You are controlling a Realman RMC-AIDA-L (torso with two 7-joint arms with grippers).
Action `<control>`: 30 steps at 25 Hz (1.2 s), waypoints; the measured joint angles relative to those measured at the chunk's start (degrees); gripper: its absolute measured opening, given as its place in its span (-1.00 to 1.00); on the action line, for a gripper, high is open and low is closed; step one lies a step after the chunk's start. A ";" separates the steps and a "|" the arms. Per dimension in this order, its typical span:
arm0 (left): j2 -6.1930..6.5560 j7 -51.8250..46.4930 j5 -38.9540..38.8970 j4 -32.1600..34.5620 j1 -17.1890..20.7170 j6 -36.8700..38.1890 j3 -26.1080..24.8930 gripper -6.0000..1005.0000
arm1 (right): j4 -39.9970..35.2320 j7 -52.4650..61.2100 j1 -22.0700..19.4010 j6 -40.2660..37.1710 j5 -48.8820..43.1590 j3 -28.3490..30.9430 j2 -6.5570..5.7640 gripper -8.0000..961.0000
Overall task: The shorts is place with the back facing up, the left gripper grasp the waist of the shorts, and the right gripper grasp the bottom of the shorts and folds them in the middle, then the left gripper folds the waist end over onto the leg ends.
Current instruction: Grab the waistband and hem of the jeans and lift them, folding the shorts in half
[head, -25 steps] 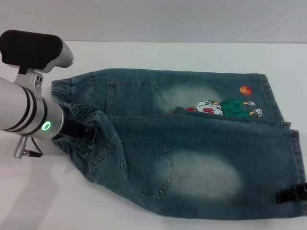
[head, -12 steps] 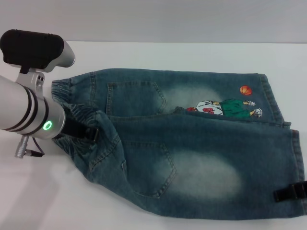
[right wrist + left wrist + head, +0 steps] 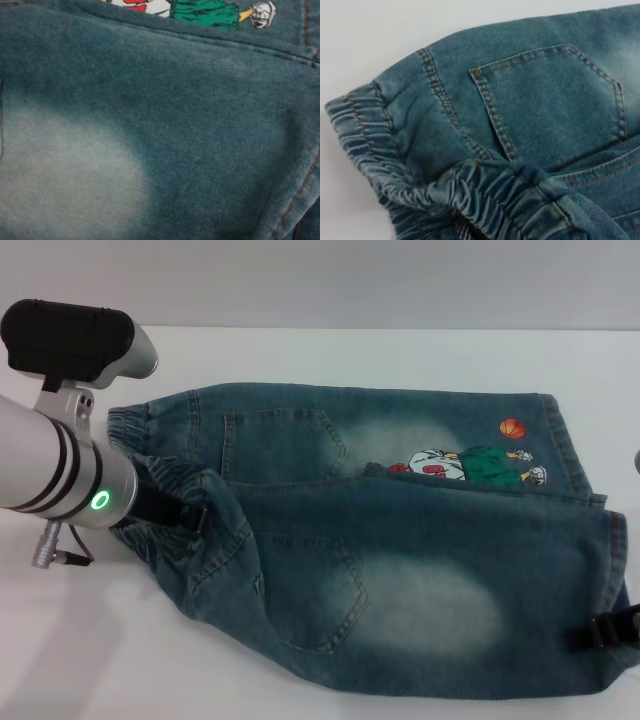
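Observation:
The faded blue denim shorts (image 3: 400, 570) lie back up on the white table (image 3: 90, 660), the near half lapping over the far half. The ruffled waist (image 3: 135, 430) is at the left and bunches up in the left wrist view (image 3: 485, 195). My left gripper (image 3: 185, 515) is shut on the near part of that band. The leg hems lie at the right, the far one with the cartoon print (image 3: 470, 462) and orange ball (image 3: 512, 427). My right gripper (image 3: 603, 632) shows only as a black finger at the picture's right edge, closing on the near leg's hem.
The left arm's silver wrist with its green ring light (image 3: 97, 502) and a black camera housing (image 3: 65, 340) hang over the table's left side. White tabletop surrounds the shorts, with a pale wall behind.
The right gripper's finger has crept a little up and left, and the near leg's hem has puckered and lifted there. The left gripper and waist have hardly moved.

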 joint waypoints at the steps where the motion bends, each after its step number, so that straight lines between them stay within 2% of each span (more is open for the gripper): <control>1: 0.00 0.00 0.00 0.00 0.00 0.00 0.00 -0.75 | 0.10 -0.16 0.14 0.00 0.12 -0.01 0.00 0.12; 9: 0.00 0.00 0.00 0.00 -0.07 0.40 -0.03 -0.75 | 0.76 -0.85 1.20 -0.22 0.51 0.01 0.00 -0.63; 15: 0.00 0.00 -0.04 0.04 -0.11 1.13 -0.11 -0.76 | 0.67 -1.41 1.38 -1.85 1.97 0.24 -0.01 -0.99; 20: 0.00 0.00 -0.06 0.25 -0.10 2.02 -0.53 -0.76 | 0.81 -3.60 1.08 -6.86 3.59 -0.03 0.01 -0.99; 24: 0.05 0.00 -0.06 0.52 0.26 3.10 -1.44 -0.75 | 1.25 -5.91 0.69 -13.32 5.28 0.30 0.02 -0.99; 25: 0.06 0.00 -0.06 0.62 0.44 3.50 -1.76 -0.74 | 1.35 -7.88 0.39 -17.22 6.62 0.82 0.02 -0.99; 30: 0.08 0.00 -0.05 0.57 1.90 6.19 -3.41 -0.73 | 1.46 -11.29 -0.19 -23.79 7.18 1.82 0.00 -0.99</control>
